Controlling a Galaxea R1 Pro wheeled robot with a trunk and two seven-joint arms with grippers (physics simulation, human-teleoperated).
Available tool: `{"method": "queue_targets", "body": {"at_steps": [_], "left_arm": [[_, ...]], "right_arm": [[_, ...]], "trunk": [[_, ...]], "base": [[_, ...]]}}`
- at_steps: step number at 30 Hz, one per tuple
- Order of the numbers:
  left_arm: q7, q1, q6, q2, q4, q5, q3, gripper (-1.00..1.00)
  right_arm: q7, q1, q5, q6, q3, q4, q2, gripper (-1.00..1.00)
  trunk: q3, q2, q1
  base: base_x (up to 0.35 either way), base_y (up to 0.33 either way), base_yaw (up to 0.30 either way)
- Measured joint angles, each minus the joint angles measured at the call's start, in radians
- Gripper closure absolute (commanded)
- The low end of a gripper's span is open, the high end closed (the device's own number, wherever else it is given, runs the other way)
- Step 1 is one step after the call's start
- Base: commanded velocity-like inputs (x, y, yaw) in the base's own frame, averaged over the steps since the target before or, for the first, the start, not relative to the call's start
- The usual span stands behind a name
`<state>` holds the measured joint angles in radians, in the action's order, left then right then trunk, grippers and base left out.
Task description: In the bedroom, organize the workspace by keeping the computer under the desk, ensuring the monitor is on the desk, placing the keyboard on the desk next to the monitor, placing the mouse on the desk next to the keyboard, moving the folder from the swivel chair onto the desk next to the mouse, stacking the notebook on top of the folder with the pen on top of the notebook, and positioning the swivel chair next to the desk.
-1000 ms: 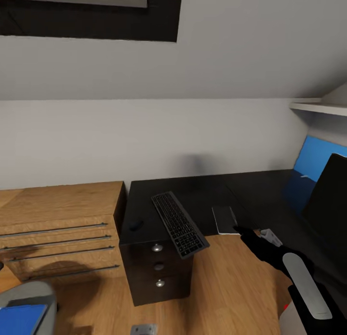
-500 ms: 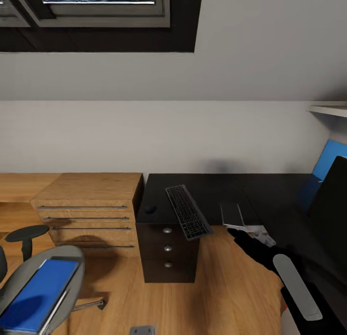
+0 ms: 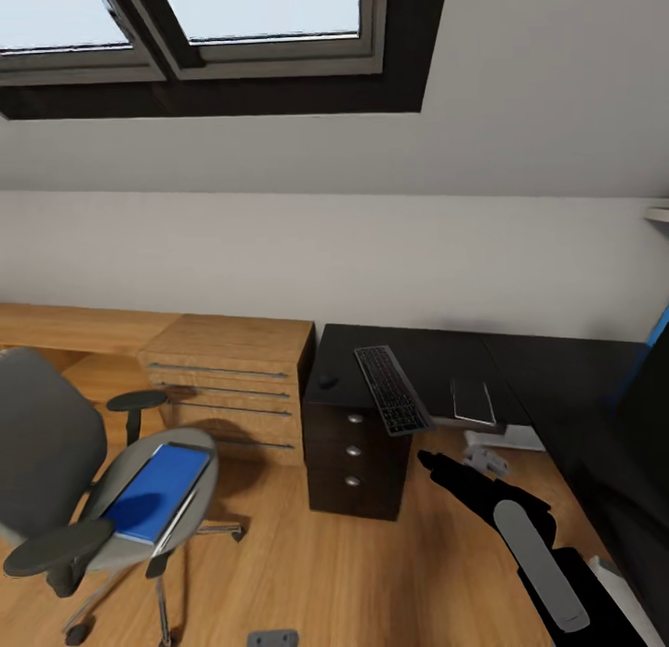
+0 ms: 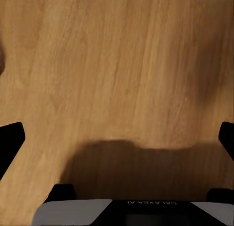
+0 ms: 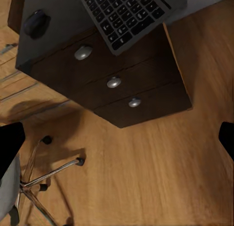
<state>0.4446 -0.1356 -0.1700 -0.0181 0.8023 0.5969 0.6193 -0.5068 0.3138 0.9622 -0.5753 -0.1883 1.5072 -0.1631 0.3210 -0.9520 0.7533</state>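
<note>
Swinging leftward, the head camera had brought the grey swivel chair (image 3: 88, 498) into view, the flat bright blue folder (image 3: 156, 492) lying on its seat. On the glossy black bench (image 3: 437, 373), the slim black-keyed keyboard (image 3: 391, 389) overhung the front edge above the drawer knobs; the right wrist view showed the small dark mouse (image 5: 35, 23) clearly. Both the left claw (image 4: 117, 138) and right claw (image 5: 117, 138) were spread, empty. The monitor was cut off at the frame's edge.

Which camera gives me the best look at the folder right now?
The head view. There the blue folder lies whole and flat on the chair seat, nothing covering it. The right wrist view catches only the chair's chrome base and a sliver of seat; the left wrist view looks down at bare floor.
</note>
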Motion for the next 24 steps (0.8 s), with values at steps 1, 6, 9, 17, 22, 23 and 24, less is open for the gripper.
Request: {"method": "queue_targets", "body": {"at_steps": [1, 6, 9, 17, 22, 23, 24], "left_arm": [[0.0, 0.0, 0.01, 0.0, 0.0, 0.0, 0.0, -1.0], [0.0, 0.0, 0.076, 0.006, 0.0, 0.002, 0.0, -1.0], [0.0, 0.0, 0.092, 0.009, -0.001, 0.004, 0.0, -1.0], [-0.004, 0.0, 0.093, 0.011, -0.071, 0.006, -0.005, -1.0], [-0.007, 0.0, 0.089, 0.012, -0.083, 0.006, -0.042, -1.0], [-0.007, 0.0, 0.086, 0.012, -0.091, 0.007, -0.064, -1.0], [-0.007, 0.0, 0.083, 0.012, -0.097, 0.007, -0.078, -1.0]], "right_arm": [[0.0, 0.0, -0.002, 0.0, -0.003, 0.0, 0.0, -1.0], [0.0, 0.0, -0.008, 0.0, -0.007, 0.001, 0.0, -1.0], [-0.001, 0.0, -0.009, 0.0, -0.005, 0.004, 0.0, -1.0], [-0.001, 0.0, -0.008, 0.0, 0.003, 0.005, -0.001, -1.0], [0.0, 0.0, -0.007, 0.0, 0.003, 0.005, -0.002, -1.0], [0.0, 0.0, -0.007, -0.001, 0.003, 0.005, -0.002, -1.0], [-0.001, 0.0, -0.007, -0.001, 0.003, 0.005, -0.003, -1.0]], "trunk": [[-0.003, 0.007, -0.004], [-0.018, 0.042, -0.023], [-0.028, 0.063, -0.035], [-0.053, 0.119, -0.065], [-0.069, 0.154, -0.085], [-0.072, 0.161, -0.089], [-0.075, 0.168, -0.093]], "base": [[-0.341, 0.0, 0.052], [-0.341, 0.0, 0.023], [-0.341, 0.0, 0.005], [-0.339, 0.0, 0.001], [-0.202, 0.0, 0.0], [-0.082, 0.0, 0.0], [-0.042, 0.0, 0.0]]}}
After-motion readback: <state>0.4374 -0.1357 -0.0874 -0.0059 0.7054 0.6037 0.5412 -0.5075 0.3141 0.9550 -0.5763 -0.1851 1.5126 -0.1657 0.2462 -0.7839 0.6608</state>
